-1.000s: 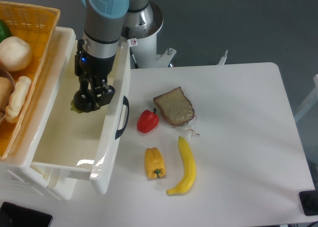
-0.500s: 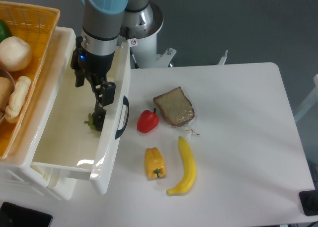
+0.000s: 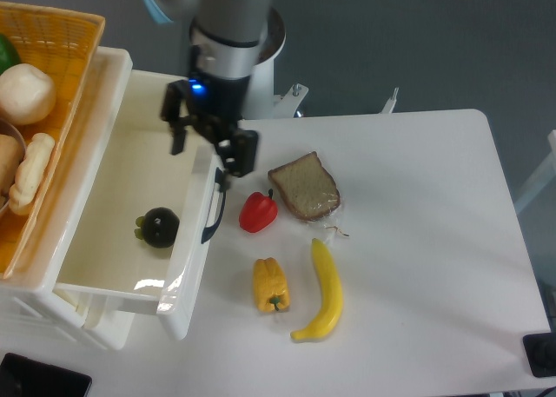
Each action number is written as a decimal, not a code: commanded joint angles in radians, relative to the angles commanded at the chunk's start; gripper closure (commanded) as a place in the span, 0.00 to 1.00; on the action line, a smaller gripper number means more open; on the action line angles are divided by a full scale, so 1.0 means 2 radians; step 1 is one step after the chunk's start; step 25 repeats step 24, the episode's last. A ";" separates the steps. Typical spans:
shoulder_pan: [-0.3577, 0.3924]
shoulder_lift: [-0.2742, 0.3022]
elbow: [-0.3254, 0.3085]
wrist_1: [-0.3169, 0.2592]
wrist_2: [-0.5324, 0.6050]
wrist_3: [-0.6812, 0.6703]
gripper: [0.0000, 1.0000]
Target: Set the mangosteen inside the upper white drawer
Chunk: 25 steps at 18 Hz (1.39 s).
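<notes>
The mangosteen [image 3: 160,227] is a small near-black fruit with a yellow-green cap. It lies on the floor of the upper white drawer [image 3: 104,215], near the drawer's front wall and its curved dark handle [image 3: 214,208]. My gripper [image 3: 208,147] is open and empty. It hangs above the drawer's front right corner, up and to the right of the mangosteen and well apart from it.
An orange wicker basket [image 3: 65,41] with pale produce sits on top at the far left. On the white table lie a red pepper [image 3: 258,211], a slice of bread [image 3: 304,187], a yellow pepper [image 3: 270,284] and a banana [image 3: 323,291].
The gripper let go of the mangosteen, which now lies on the drawer floor. The gripper then rose and moved right, out toward the drawer's front edge.
</notes>
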<state>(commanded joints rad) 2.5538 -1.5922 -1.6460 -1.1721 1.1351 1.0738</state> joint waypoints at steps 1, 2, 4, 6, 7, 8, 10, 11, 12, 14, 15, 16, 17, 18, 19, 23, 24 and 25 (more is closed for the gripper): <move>0.015 -0.003 0.000 0.005 0.002 0.008 0.00; 0.029 -0.008 -0.003 0.006 0.002 0.027 0.00; 0.054 -0.031 -0.005 0.006 0.002 0.072 0.00; 0.069 -0.054 -0.005 0.006 0.009 0.081 0.00; 0.076 -0.066 -0.002 0.007 0.021 0.081 0.00; 0.084 -0.077 0.002 0.007 0.038 0.082 0.00; 0.091 -0.100 0.012 0.006 0.069 0.096 0.00; 0.091 -0.113 0.015 0.006 0.090 0.121 0.00; 0.090 -0.125 0.018 0.007 0.115 0.152 0.00; 0.091 -0.147 0.031 0.011 0.156 0.212 0.00; 0.091 -0.161 0.037 0.013 0.168 0.231 0.00; 0.091 -0.172 0.044 0.014 0.179 0.244 0.00; 0.091 -0.182 0.049 0.014 0.192 0.251 0.00; 0.094 -0.189 0.054 0.015 0.201 0.256 0.00; 0.096 -0.199 0.057 0.015 0.206 0.257 0.00; 0.094 -0.245 0.074 0.035 0.213 0.258 0.00; 0.094 -0.248 0.074 0.035 0.214 0.258 0.00; 0.094 -0.248 0.074 0.035 0.214 0.258 0.00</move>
